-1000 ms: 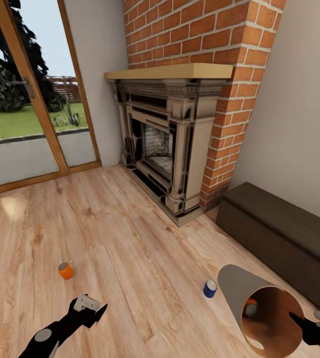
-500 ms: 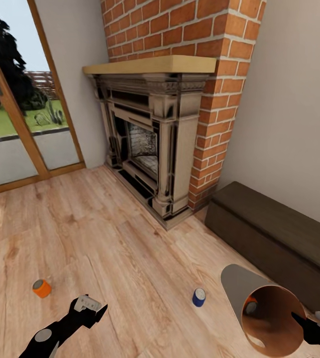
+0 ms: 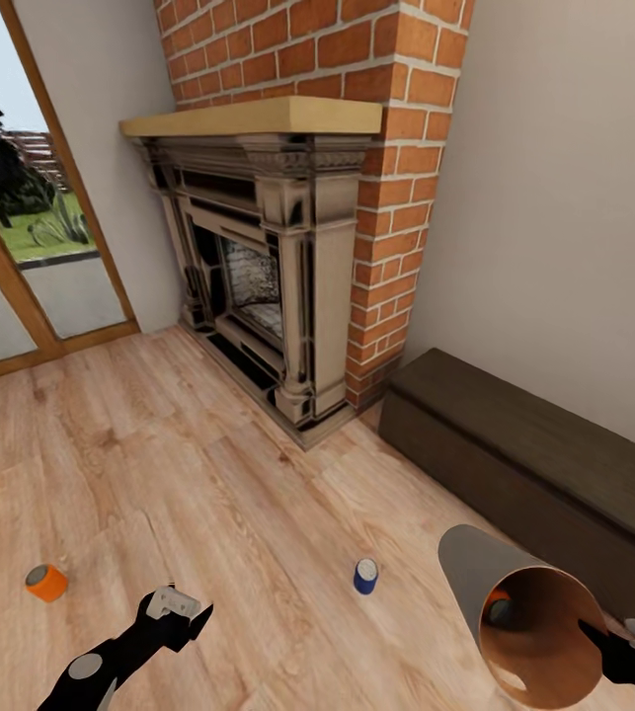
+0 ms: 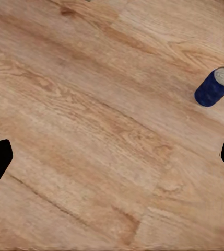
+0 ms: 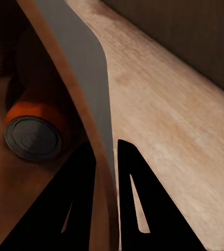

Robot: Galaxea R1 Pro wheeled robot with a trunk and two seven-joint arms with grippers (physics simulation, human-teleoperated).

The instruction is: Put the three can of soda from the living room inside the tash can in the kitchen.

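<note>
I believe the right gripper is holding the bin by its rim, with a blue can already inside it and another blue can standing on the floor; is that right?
Not quite: the can inside the bin is orange, not blue, as the right wrist view shows. The rest holds: the right gripper clamps the bin's rim, and a blue can stands on the wood floor.

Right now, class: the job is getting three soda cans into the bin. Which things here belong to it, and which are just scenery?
Belongs to the job:
orange can on the floor
blue can on the floor
orange can inside the bin
bin, its rim pinched in the right gripper
left gripper, jaws open

Just scenery:
fireplace
dark bench
glass door
</note>
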